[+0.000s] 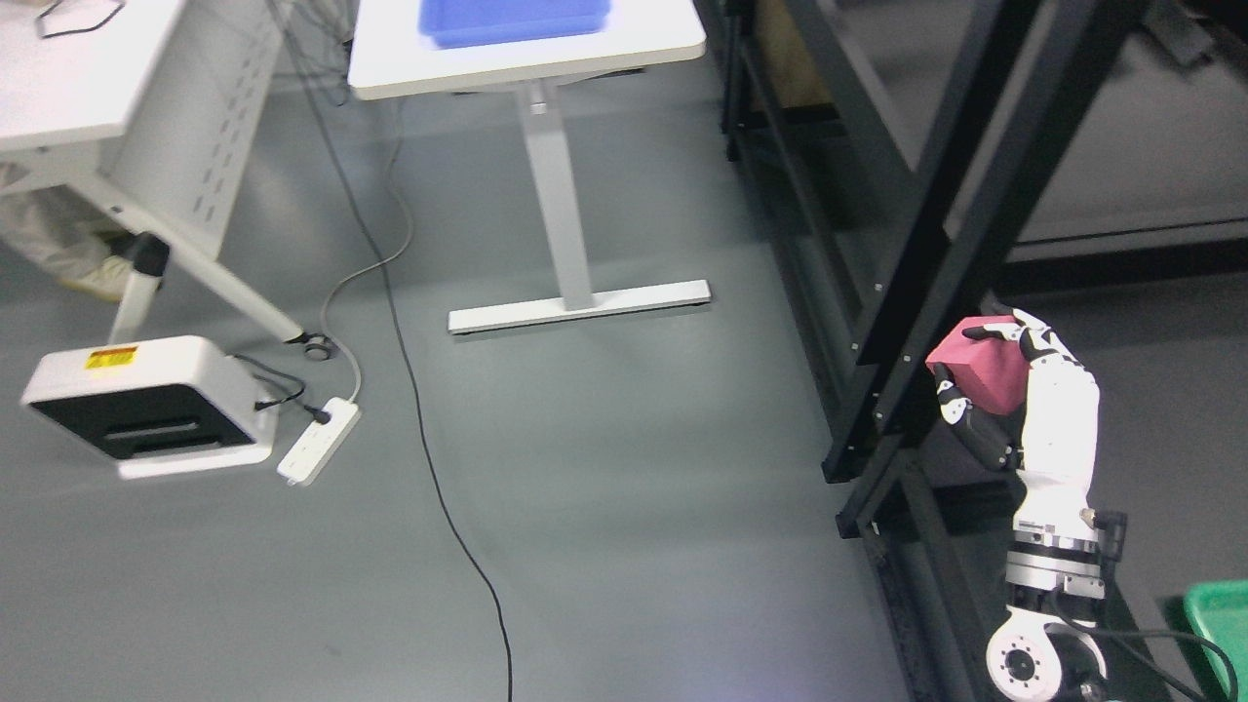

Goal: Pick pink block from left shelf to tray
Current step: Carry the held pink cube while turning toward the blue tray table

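Note:
My right hand [994,375] rises from the lower right, next to the black shelf frame [936,253]. Its white fingers [1033,341] are curled around the pink block [980,369], which it holds upright in the air beside the frame. The blue tray [512,19] sits on the white table [390,58] at the top centre, far from the hand. My left arm does not show.
A white device [146,405] and a power strip [319,441] lie on the grey floor at left, with a black cable [429,458] running across it. A second white desk [88,78] stands at top left. A green bin corner [1221,624] shows at lower right.

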